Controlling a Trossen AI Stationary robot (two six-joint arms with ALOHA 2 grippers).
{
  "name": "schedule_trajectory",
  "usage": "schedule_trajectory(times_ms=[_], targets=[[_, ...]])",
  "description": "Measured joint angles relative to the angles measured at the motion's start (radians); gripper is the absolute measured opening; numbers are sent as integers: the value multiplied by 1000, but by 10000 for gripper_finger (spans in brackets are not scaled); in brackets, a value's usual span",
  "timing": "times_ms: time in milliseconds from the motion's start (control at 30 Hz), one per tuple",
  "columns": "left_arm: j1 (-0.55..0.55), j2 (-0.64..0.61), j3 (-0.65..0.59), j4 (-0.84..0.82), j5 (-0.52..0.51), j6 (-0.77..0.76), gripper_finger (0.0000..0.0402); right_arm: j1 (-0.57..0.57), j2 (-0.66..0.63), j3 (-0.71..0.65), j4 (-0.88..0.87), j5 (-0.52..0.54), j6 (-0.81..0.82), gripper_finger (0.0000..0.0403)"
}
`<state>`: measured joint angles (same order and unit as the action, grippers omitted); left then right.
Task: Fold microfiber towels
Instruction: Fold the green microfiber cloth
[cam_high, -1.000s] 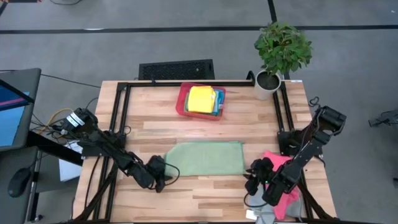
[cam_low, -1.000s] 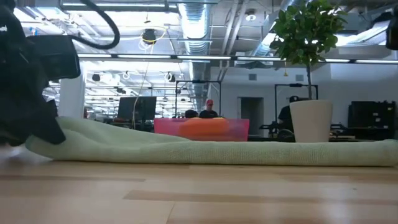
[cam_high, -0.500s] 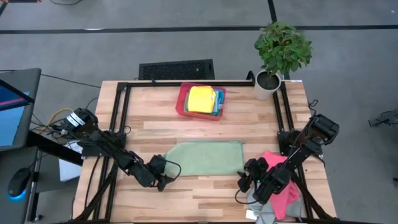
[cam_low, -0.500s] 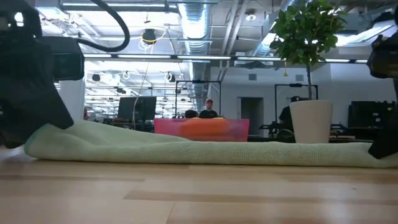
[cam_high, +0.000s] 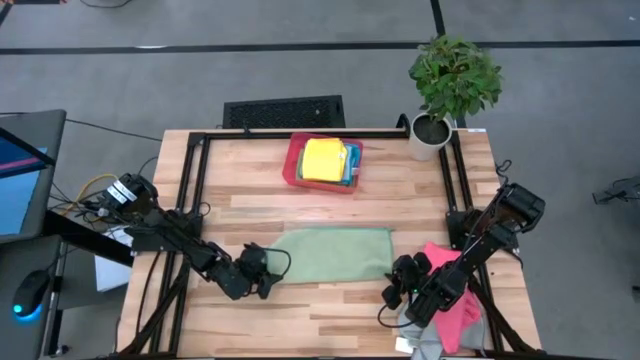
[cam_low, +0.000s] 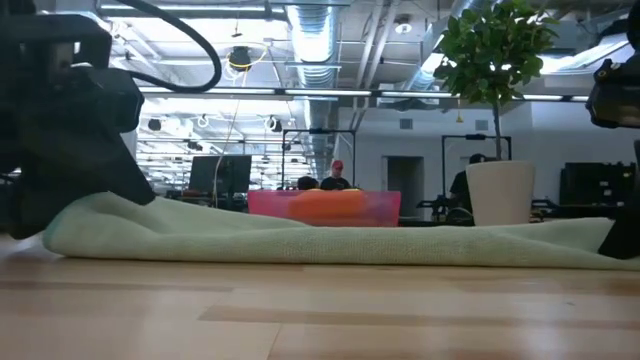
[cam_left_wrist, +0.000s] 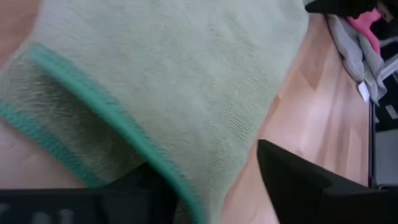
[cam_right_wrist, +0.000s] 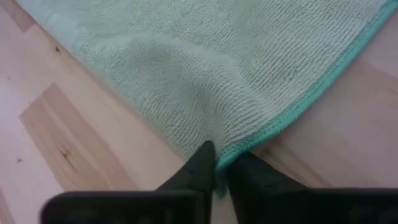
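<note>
The green towel (cam_left_wrist: 186, 81) runs past the left wrist view's edges, and its hem (cam_left_wrist: 155, 168) disappears behind the left gripper (cam_left_wrist: 211, 186). In the red tray (cam_high: 292, 165), the cloths beneath the yellow towel (cam_high: 322, 159) show only as slivers. The pink towel (cam_high: 455, 300) lies partly under the right arm.

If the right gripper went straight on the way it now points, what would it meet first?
The green towel. The right gripper already has its fingers closed on the towel's corner hem, so going on would push into the cloth, probably bunching it over the table.
</note>
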<state>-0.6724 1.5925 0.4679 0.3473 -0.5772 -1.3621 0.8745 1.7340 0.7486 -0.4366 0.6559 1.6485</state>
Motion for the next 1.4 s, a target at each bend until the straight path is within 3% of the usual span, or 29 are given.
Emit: schedule_trajectory(times_ms=[133, 300, 600, 833, 1100, 1400], targets=[[0, 0, 0, 13, 80, -45, 112, 0, 0, 0, -3, 0, -1, 15], [-5, 0, 0, 109, 198, -37, 13, 0, -14, 0, -35, -6, -7, 24], [-5, -86, 10, 138, 169, 61, 1, 0, -217, 0, -271, 46, -9, 9], [6, -286, 10, 49, 77, 216, 0, -51, -415, 0, -429, 112, -105, 14], [122, -567, 10, -257, -31, 375, 0, -274, -624, 0, -449, 146, -477, 14], [335, -812, 11, -451, -3, 602, 0, -582, -834, 1, -292, 140, -924, 15]])
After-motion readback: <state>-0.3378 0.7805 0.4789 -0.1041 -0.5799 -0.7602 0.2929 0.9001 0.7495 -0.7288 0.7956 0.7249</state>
